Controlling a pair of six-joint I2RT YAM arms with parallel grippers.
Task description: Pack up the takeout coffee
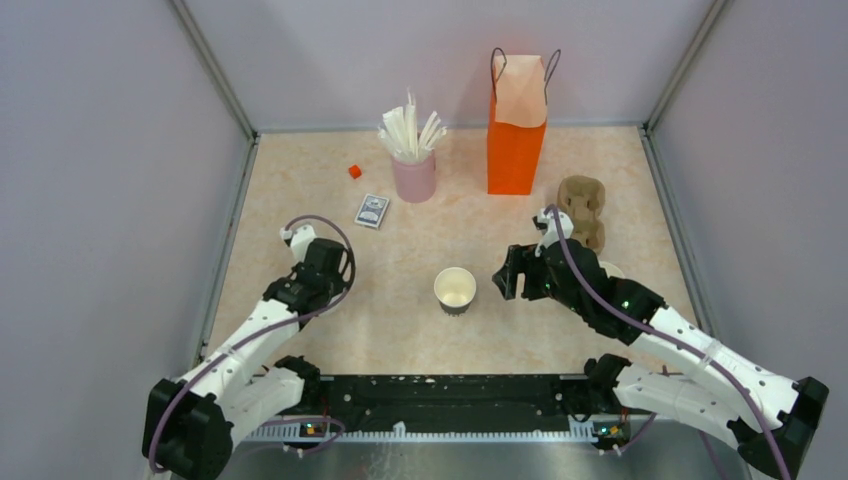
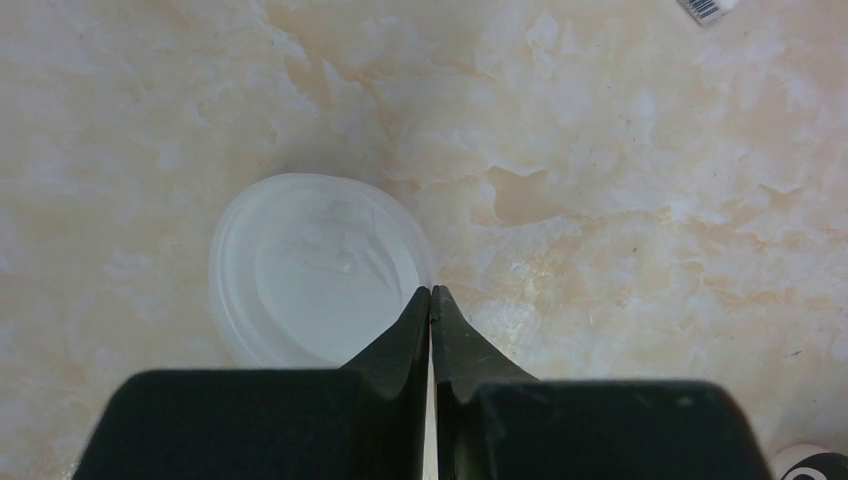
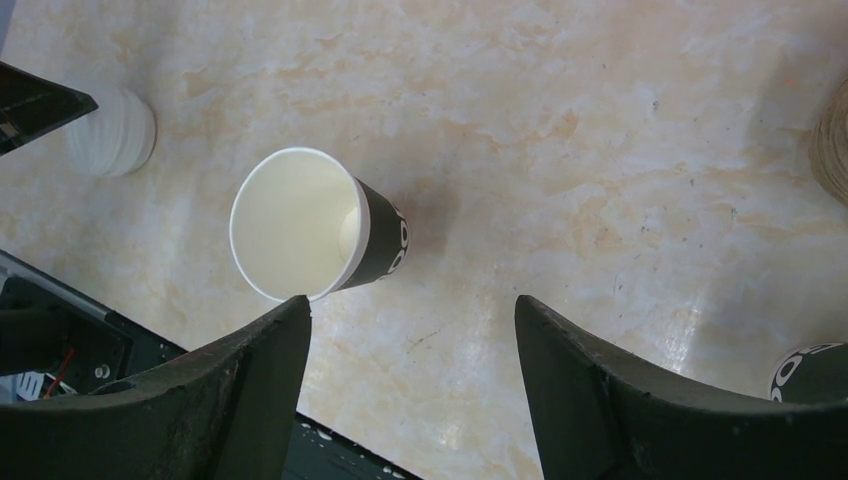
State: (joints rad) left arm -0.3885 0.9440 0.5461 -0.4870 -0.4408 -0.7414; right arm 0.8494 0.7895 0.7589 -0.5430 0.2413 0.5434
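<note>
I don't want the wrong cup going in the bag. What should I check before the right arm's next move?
1. Right gripper open and empty: ok.
2. Aimed at the takeout coffee: seemingly not ok; the lidless cup lies ahead of its fingers, and the coffee sits at the view's edge.
3. Lid seated on the takeout coffee: cannot tell, mostly out of sight.
4. Orange bag upright, mouth open: ok.
5. Left gripper out of the way: ok, shut over the loose lid at the left.
</note>
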